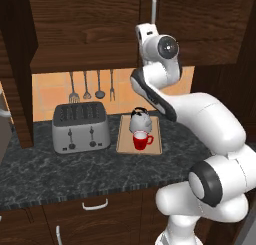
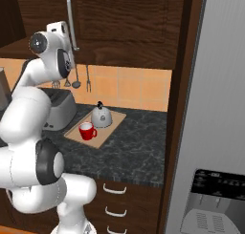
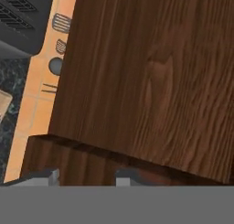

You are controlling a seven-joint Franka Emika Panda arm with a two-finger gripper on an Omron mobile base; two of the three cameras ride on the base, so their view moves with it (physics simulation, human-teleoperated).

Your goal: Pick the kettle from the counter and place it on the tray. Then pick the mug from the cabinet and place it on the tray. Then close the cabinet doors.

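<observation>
So the squat silver-grey metal kettle (image 1: 140,120) and little red mug (image 1: 142,140) both sit on the tan wooden tray (image 1: 156,145) on the dark marbled surface (image 1: 75,171), mug at its 6 o'clock, leaving the dark brown cabinet doors (image 1: 90,26), and I can't tell the pincer's state.

the gripper is in sight; tray (image 3: 3,104) cut off.
</observation>
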